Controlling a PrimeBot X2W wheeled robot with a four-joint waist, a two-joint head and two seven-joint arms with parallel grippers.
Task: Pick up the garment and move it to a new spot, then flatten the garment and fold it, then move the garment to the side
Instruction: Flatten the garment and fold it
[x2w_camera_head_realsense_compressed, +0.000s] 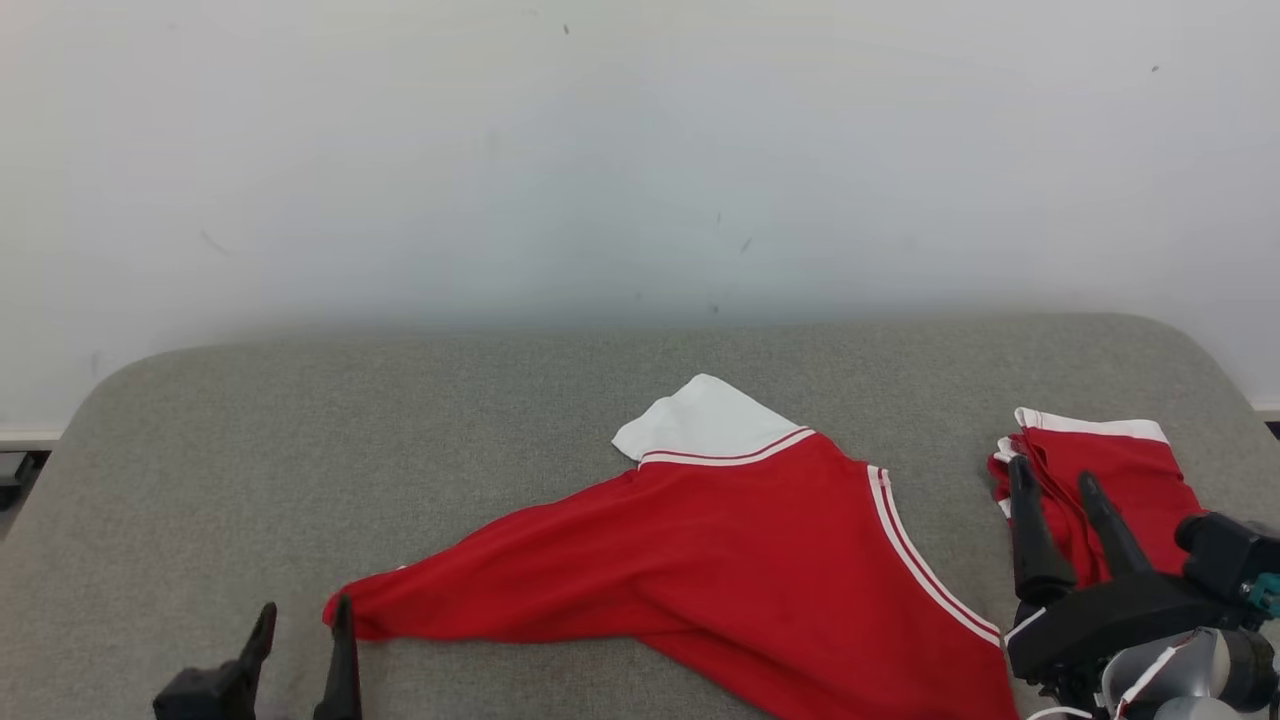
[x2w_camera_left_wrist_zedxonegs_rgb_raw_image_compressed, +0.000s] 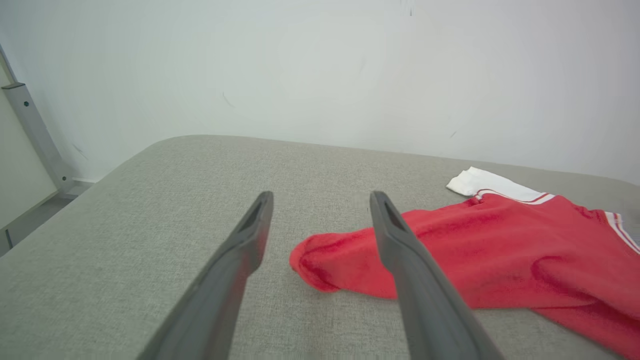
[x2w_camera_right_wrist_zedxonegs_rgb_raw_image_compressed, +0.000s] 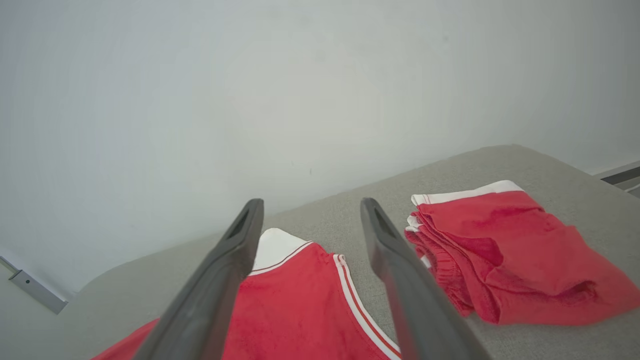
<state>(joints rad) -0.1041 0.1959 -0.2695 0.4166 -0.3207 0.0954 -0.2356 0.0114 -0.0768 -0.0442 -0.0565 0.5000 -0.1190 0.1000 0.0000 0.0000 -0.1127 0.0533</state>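
Head view: your garment (x2w_camera_head_realsense_compressed: 720, 560) lies loose on the grey desk (x2w_camera_head_realsense_compressed: 400, 430), from the centre down toward 5 o'clock. Its white band (x2w_camera_head_realsense_compressed: 705, 420) points to 12 and a narrow red tip runs out toward 8. The left pincer (x2w_camera_head_realsense_compressed: 305, 608) sits at 7 o'clock, released, with 1 finger just beside that tip. The right pincer (x2w_camera_head_realsense_compressed: 1052, 478) sits at 4 o'clock, also released and holding nothing, in front of a separate folded red pile (x2w_camera_head_realsense_compressed: 1120, 470) at 3 o'clock.

Left wrist view: the left pincer (x2w_camera_left_wrist_zedxonegs_rgb_raw_image_compressed: 320, 195) stands wide apart and the red tip (x2w_camera_left_wrist_zedxonegs_rgb_raw_image_compressed: 312, 260) lies between its fingers, on the desk and not gripped.

Right wrist view: the right pincer (x2w_camera_right_wrist_zedxonegs_rgb_raw_image_compressed: 310, 202) is spread. The garment (x2w_camera_right_wrist_zedxonegs_rgb_raw_image_compressed: 300, 310) is at 6 o'clock and the folded pile (x2w_camera_right_wrist_zedxonegs_rgb_raw_image_compressed: 510, 250) at 3 o'clock, with a strip of desk between them.

You look to be at the flattening step: the cloth is down but skewed and creased. Next, I judge, you need 2 grips on 1 layer each, the tip at 8 o'clock and the striped edge at 4, pulled apart evenly. Keep the right pincer off the folded pile.
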